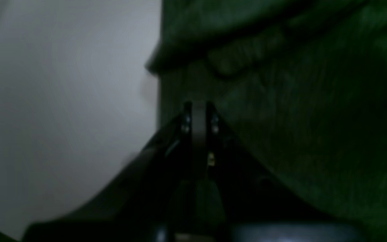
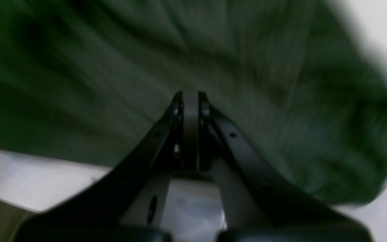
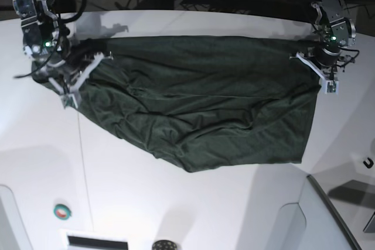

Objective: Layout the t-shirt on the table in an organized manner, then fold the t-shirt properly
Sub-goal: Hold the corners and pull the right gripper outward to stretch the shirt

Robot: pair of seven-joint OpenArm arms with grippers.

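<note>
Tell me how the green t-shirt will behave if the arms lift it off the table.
The t-shirt looks floppy: it lies in wrinkles between the left end effector and the right end effector. Probably light, since thin folds bunch easily. It would likely slide readily on the smooth table.

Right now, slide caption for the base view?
Both tools, left and right, move over the dark green t-shirt on the white table.
</note>
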